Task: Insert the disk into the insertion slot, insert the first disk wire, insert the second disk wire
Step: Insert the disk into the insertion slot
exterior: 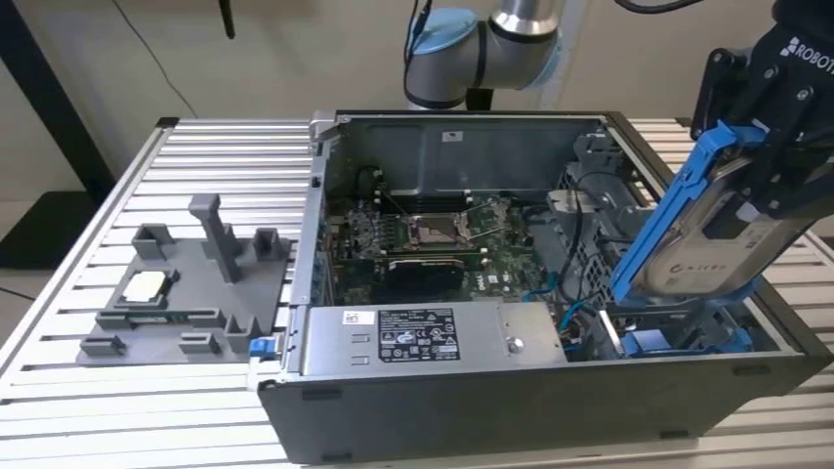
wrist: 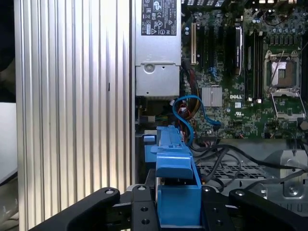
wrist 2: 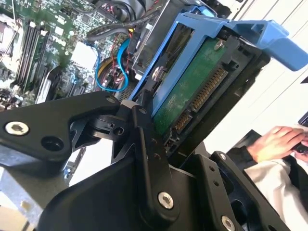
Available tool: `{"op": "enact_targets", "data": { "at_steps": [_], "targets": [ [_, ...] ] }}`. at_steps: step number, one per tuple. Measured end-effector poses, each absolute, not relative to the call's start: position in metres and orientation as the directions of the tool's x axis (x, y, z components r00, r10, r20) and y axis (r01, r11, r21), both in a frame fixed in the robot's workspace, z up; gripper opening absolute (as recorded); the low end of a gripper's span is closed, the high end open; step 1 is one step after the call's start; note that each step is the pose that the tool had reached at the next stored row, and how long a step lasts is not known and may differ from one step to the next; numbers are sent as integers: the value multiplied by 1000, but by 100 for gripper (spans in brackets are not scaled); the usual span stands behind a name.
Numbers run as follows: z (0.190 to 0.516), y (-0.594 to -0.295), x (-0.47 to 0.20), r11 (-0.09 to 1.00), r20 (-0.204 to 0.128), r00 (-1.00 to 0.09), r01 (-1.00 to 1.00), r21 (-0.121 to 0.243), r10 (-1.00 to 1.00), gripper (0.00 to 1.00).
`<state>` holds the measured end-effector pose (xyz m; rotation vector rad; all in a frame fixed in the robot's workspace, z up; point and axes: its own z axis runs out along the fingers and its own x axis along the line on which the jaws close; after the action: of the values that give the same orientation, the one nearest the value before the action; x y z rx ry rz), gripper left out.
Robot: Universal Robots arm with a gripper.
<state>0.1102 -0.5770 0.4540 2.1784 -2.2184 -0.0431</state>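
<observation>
Okay, I've got fingers (wrist 2: 147, 144) clamped on the disk (exterior: 704, 244), tilted, lower end just above the insertion slot (exterior: 678, 324).

The disk (exterior: 710, 244) has a smooth, silvery metal face, a bit shiny, with a bright blue plastic frame. The gripper (wrist: 180, 209) looks like dull black metal with shiny little screws. The table (exterior: 195, 156), left in the exterior view, is pale ribbed metal. The computer case (exterior: 521, 410) is dark grey matt metal. The tray (exterior: 195, 283) looks like dull grey plastic. A person's sleeve (wrist 2: 276, 185) is black cloth.
</observation>
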Motion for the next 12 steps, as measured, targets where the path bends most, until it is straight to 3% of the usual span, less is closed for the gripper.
{"op": "enact_targets", "data": {
  "at_steps": [12],
  "targets": [
    [442, -577, 112, 18, 3, -18, -999, 42, -1000, 33]
  ]
}}
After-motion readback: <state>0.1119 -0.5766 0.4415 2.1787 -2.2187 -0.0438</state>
